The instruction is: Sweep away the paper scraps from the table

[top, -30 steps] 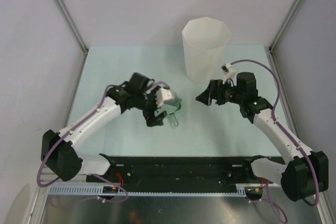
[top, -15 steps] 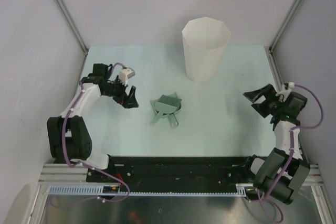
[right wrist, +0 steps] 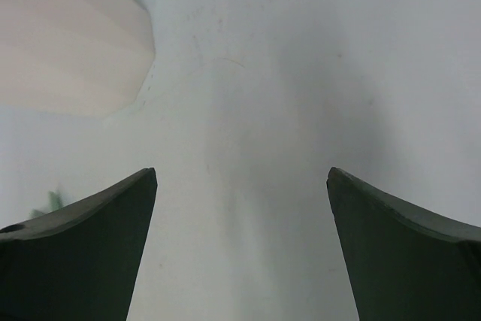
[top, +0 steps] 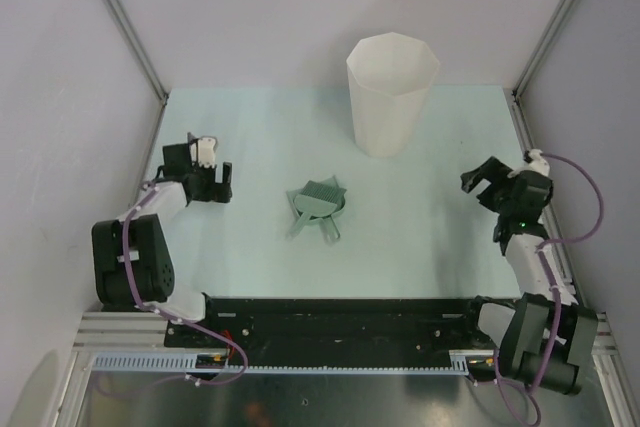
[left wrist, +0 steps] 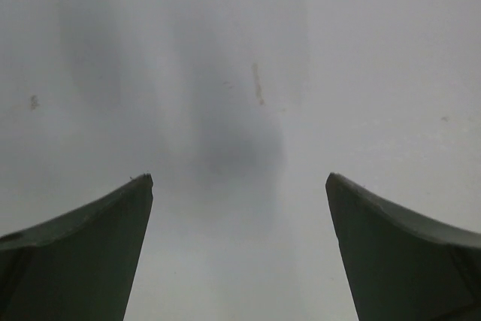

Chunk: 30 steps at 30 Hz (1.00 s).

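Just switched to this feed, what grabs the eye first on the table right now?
The tall white bin stands at the far side, right of centre, and a small green dustpan lies mid-table. The left gripper and right gripper hang open and empty near opposite side edges; no paper scraps show on the table.

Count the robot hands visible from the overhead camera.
2. The left hand sits by the table's left edge; the right hand by its right edge. None hidden.
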### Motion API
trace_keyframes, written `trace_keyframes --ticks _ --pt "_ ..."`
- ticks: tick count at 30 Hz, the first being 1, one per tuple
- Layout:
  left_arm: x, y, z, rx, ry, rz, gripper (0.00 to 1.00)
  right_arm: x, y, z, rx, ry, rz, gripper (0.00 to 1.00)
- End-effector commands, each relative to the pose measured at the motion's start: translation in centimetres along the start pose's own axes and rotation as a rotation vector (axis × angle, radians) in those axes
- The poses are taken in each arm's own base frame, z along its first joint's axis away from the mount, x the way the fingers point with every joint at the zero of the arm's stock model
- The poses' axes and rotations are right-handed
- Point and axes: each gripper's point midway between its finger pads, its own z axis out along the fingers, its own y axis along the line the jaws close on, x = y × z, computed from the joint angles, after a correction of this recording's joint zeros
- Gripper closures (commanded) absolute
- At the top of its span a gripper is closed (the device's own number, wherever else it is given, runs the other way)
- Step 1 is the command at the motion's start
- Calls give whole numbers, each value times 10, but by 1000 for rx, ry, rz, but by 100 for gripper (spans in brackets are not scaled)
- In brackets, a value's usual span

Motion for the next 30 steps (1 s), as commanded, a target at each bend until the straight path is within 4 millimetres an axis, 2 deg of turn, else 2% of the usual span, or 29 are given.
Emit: trace_keyframes --ticks 1,2,3,4,5,6,7,9,10,11,12,13,14,15,17,18,20,22,24,25,27,28,30 --pt "-43 39 -9 -302 -291 -127 0 -39 17 4 26 -298 -248 0" --pt "-46 39 -11 -316 -326 -134 0 -36 25 5 0 -309 -267 0" --pt "-55 38 -12 -311 -383 -146 0 -40 23 4 13 -362 -284 0" --pt "-45 33 -8 -293 -384 -152 0 -40 24 3 7 -381 -296 0" --pt "-47 30 -10 -277 -415 -156 0 -38 29 3 -9 -396 -312 0" --pt "-60 30 -15 -277 -494 -150 0 -36 28 2 -16 -432 -329 0" --pt "-45 22 -11 -253 -499 -141 0 -34 28 3 -16 -441 -364 0" --pt "-56 19 -22 -247 -593 -122 0 -26 31 3 -33 -457 -400 0" --pt "-52 16 -22 -244 -594 -121 0 -22 30 2 -32 -463 -428 0" --pt "-57 15 -28 -252 -625 -117 0 -25 35 0 -51 -499 -432 0" --pt "-51 12 -27 -248 -626 -115 0 -12 27 0 -47 -491 -441 0" --pt "-53 10 -33 -246 -653 -109 0 -6 22 2 -42 -489 -451 0" --pt "-58 8 -40 -245 -696 -97 0 -12 27 -1 -65 -538 -435 0" --pt "-48 2 -39 -238 -696 -86 0 -7 23 1 -58 -525 -443 0" --pt "-60 -15 -57 -223 -803 -17 0 6 17 10 -51 -489 -455 0" --pt "-51 -29 -56 -215 -809 9 0 10 16 12 -55 -484 -458 0" --pt "-59 -36 -68 -226 -887 34 0 20 16 16 -83 -487 -485 0" --pt "-43 -41 -54 -212 -869 44 0 25 17 25 -95 -470 -497 1" --pt "-53 -40 -56 -221 -930 38 0 21 31 29 -156 -483 -525 0" --pt "-50 -38 -54 -228 -914 30 0 22 28 32 -141 -451 -528 0" --pt "-49 -41 -55 -216 -914 48 0 36 24 44 -147 -368 -544 0" --pt "-49 -40 -52 -219 -906 45 0 31 30 43 -164 -392 -545 0" --pt "-49 -40 -52 -217 -908 39 0 32 25 47 -131 -357 -536 0"
